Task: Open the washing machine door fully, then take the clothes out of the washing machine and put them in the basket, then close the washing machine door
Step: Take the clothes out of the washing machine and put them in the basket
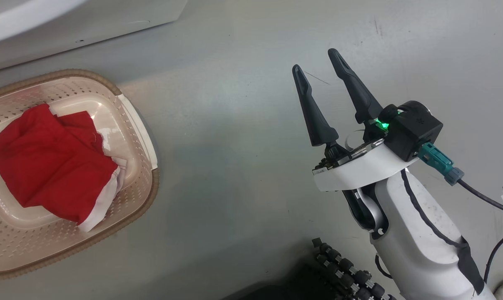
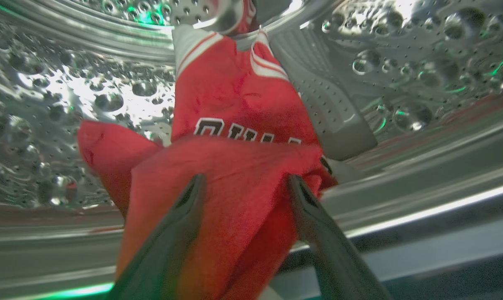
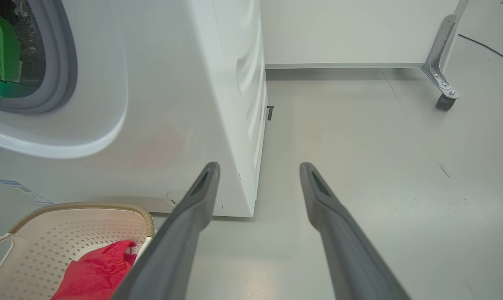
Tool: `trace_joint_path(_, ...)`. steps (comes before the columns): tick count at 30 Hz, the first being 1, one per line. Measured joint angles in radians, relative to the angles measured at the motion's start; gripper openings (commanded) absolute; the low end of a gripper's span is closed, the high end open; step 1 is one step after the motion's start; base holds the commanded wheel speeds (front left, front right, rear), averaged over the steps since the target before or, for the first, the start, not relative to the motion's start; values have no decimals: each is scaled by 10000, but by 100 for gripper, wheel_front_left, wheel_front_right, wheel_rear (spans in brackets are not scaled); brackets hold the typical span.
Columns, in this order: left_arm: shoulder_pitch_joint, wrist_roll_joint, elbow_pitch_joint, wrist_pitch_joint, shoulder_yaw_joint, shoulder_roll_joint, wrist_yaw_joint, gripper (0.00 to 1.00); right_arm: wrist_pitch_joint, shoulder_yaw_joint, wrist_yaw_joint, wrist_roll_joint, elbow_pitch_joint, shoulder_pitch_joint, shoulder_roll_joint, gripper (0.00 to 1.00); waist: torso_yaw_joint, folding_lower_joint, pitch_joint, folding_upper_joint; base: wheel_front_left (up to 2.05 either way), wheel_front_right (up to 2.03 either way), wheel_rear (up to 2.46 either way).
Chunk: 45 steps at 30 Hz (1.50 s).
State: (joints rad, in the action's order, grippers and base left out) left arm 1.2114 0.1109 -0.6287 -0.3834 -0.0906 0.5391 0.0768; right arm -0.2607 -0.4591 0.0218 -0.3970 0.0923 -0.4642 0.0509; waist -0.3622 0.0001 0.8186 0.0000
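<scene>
On the left gripper [image 2: 247,179], the fingers stand apart inside the perforated steel drum [image 2: 47,104] of the washing machine [image 3: 172,104], straddling a bunched red jersey [image 2: 235,108] with white stripes and lettering. The right gripper [image 1: 314,60] hangs over the grey floor [image 1: 235,175] with its fingers apart and nothing between them. To its left the basket [image 1: 80,75] sits on the floor close before the washing machine, holding another red garment [image 1: 47,166] with white trim.

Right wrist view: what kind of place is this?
Probably a lab mock-up of a laundry corner, not a home: a white washer on a bare grey floor, a basket with red clothes by it, and a white partition on a castor behind.
</scene>
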Motion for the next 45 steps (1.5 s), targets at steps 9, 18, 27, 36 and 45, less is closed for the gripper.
trace_joint_path(9, 662, 293, -474, -1095, 119, -190, 6, 47, 0, 52, -165, 15, -23, 0, -6, 100, 47, 0, 160, 0, 0, 0, 0)
trace_joint_path(18, 1069, 293, -470, -1045, -46, -280, 82, 0, 0, -12, -163, 17, -31, -286, -12, 100, 184, 0, 394, 0, 0, 0, 0)
trace_joint_path(27, 1377, 290, -466, -608, -188, -311, 178, 0, 0, 8, -173, 36, -6, -300, -10, 100, 256, 0, 418, 0, 0, 0, 0)
trace_joint_path(36, 1415, 401, -79, 650, -328, -811, 263, 0, 0, 201, -247, 224, 192, -383, -8, 100, 454, 0, 173, 0, 0, 0, 0)
trace_joint_path(45, 435, 803, 215, 1979, -84, -1016, 265, 0, 0, 403, -247, 397, 410, -369, -6, 100, 698, -1, -332, 0, 0, 0, 0)
